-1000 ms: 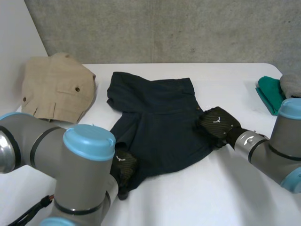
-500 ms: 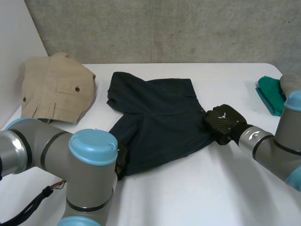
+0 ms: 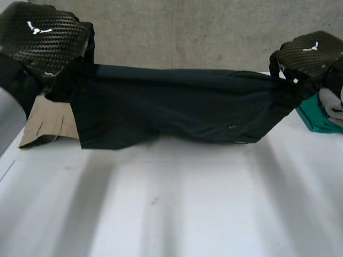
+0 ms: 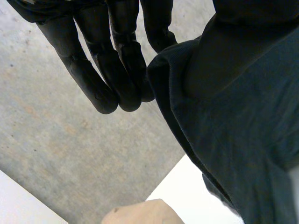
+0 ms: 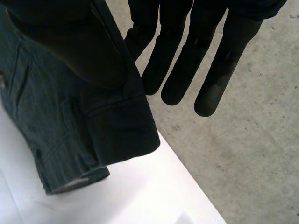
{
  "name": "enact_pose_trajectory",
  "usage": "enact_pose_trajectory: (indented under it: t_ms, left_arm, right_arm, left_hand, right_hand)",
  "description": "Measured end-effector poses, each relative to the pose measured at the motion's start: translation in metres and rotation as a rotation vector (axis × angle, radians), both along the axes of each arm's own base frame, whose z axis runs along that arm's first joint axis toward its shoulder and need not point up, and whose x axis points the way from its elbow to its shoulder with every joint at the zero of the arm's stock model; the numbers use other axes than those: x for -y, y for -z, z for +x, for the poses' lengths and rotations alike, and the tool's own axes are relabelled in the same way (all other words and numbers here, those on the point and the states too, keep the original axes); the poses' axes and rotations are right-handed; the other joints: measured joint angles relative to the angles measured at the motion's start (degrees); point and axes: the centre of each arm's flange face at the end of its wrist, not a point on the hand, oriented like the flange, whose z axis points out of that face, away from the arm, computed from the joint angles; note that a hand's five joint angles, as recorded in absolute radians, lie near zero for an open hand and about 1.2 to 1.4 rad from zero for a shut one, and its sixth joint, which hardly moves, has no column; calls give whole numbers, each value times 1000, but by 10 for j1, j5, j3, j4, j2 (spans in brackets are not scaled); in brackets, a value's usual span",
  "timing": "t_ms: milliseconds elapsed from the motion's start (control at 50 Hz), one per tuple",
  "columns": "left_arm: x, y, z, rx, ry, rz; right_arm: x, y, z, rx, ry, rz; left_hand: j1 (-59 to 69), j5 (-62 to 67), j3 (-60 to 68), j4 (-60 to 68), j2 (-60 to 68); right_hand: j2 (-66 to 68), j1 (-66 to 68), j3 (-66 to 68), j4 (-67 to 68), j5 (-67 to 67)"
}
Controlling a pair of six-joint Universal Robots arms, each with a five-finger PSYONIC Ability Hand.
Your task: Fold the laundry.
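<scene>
Above the white table (image 3: pixel 177 209), clear of its surface: dark shorts (image 3: pixel 177 107) hang stretched in a wide band between both hands.

Left hand (image 3: pixel 40 35) has one end, right hand (image 3: pixel 308 53) the other. Wrist views: on each hand the cloth wraps the thumb side and looks pinched there, while the other fingers (image 4: pixel 117 60) (image 5: pixel 210 60) are straight and close together. A button shows on the hanging front.

Tan garment (image 3: pixel 48 120) lies on the table behind the left end; green cloth (image 3: pixel 316 115) behind the right end.

Step, as I judge it: lifting the shorts up off the table. To do it well:
- hold both hands level and the top edge taut
- raise the hanging edge well off the table, clear of both neighbours
- hold the pinches while the cloth rises.
</scene>
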Motion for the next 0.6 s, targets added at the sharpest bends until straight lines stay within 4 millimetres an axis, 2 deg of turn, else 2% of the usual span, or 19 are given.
enact_pose_trajectory:
  t_ms: [40,60,120,140,160,180,220,260,300,360,420,480,500,560,600]
  left_arm:
    - [12,4,-3,17,-5,27]
    - [28,13,-8,36,-11,61]
    - [54,29,-16,60,-19,110]
    - [77,44,-24,74,-26,143]
    - [85,49,-27,78,-28,154]
    - [101,58,-32,82,-34,168]
    - [117,66,-38,82,-37,175]
    - [143,75,-49,71,-38,162]
    - [162,72,-57,42,-33,114]
    - [184,52,-68,-27,-22,-12]
    - [197,17,-73,-120,-18,-185]
    - [200,-31,-73,-241,-18,-402]
    - [198,-54,-70,-299,-16,-504]
    - [191,-85,-65,-383,-7,-642]
    - [188,-93,-63,-407,-2,-676]
  right_arm:
    - [2,0,1,3,0,15]
    - [6,4,5,0,-5,52]
    - [12,14,13,-12,-16,93]
    - [17,24,20,-27,-23,122]
    - [20,30,24,-37,-25,135]
    - [25,39,29,-51,-27,148]
    - [31,48,35,-69,-22,155]
    - [44,61,46,-92,-2,139]
    - [59,65,54,-91,28,87]
    - [82,58,64,-44,75,-32]
    - [101,36,72,60,110,-180]
    - [116,-4,77,238,125,-384]
    - [119,-26,78,330,120,-484]
    - [120,-63,77,479,94,-655]
    - [119,-77,77,529,76,-719]
  left_hand:
    - [0,0,0,0,0]
    - [0,0,0,0,0]
    - [0,0,0,0,0]
    - [0,0,0,0,0]
    - [0,0,0,0,0]
    - [0,0,0,0,0]
    - [0,0,0,0,0]
    - [0,0,0,0,0]
    - [0,0,0,0,0]
    - [0,0,0,0,0]
    - [0,0,0,0,0]
    - [0,0,0,0,0]
    - [0,0,0,0,0]
    - [0,0,0,0,0]
    - [0,0,0,0,0]
  right_hand:
    - [0,0,0,0,0]
    - [0,0,0,0,0]
    - [0,0,0,0,1]
    - [0,0,0,0,2]
    - [0,0,0,0,4]
    - [0,0,0,0,4]
    - [0,0,0,0,5]
    - [0,0,0,0,5]
    - [0,8,2,0,5]
    - [0,8,2,0,5]
    - [0,8,2,1,5]
    - [0,8,2,1,5]
    - [0,8,2,1,5]
    - [0,8,2,1,5]
    - [0,8,2,1,5]
